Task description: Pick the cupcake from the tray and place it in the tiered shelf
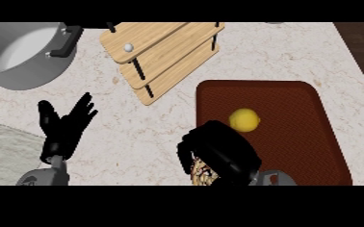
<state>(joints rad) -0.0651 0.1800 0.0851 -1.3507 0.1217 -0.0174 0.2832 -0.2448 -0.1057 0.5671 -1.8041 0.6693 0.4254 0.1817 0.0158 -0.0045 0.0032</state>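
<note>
- At tray's [284, 96] near-left corner: R hand [220, 151] curls round cupcake [202, 173], mostly hidden.
- Step: grasp; next lift, carry up-left to shelf [163, 53].
- L hand [68, 125] rests, fingers spread.

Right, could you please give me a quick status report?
Right robot hand curled over cupcake at tray edge. Left robot hand open, resting. Tiered shelf holds small white ball; lemon alongside.

One pot [28, 57] sits at the upper left of the frame. One wooden shelf [162, 55] stands at top centre. One brown tray [284, 125] fills the right side, with one lemon [244, 119] on it. One cupcake [202, 173] shows at bottom centre. Two hands: left [65, 127], right [224, 151].
</note>
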